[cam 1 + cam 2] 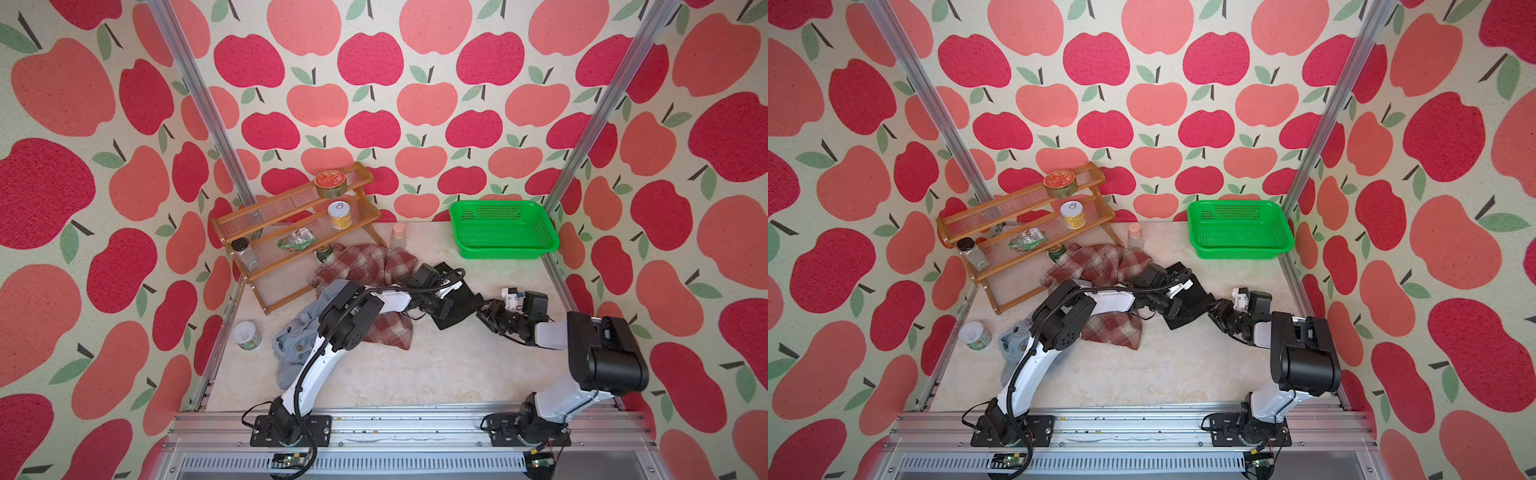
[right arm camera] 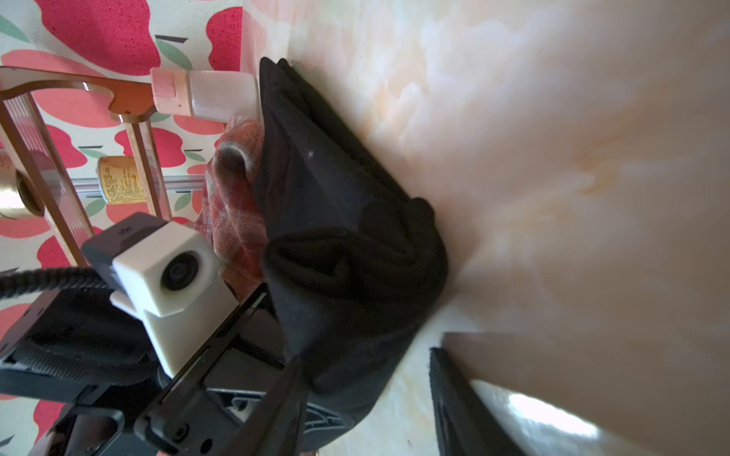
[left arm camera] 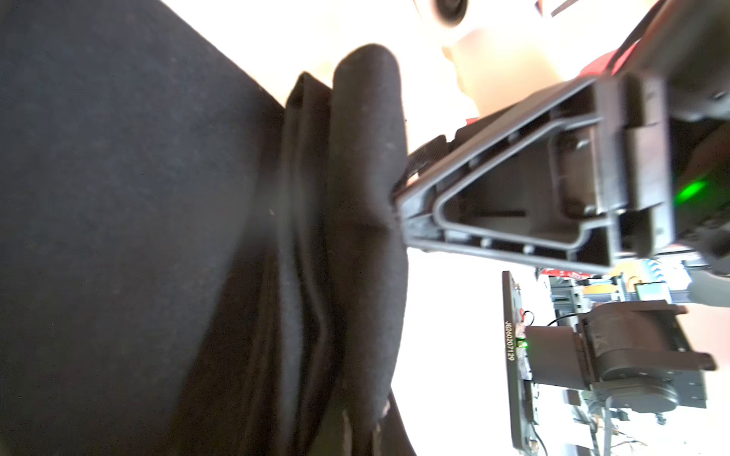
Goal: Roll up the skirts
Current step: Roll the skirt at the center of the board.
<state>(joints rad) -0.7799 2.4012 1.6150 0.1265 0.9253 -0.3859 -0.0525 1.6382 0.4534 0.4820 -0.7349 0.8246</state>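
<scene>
While the left claw pinches the black skirt, the right claw gapes alongside.

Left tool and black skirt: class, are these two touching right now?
Touching. The left wrist view shows the left tool shut on a rolled fold of the black skirt, cloth puckering at its tip.

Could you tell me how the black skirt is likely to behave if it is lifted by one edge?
Probably floppy: the black skirt lies in soft folds and creases. Its rolled edge looks loose, so it may well unwind if let go. The matte cloth seems unlikely to slide freely on the table; a push would likely bunch it.
</scene>
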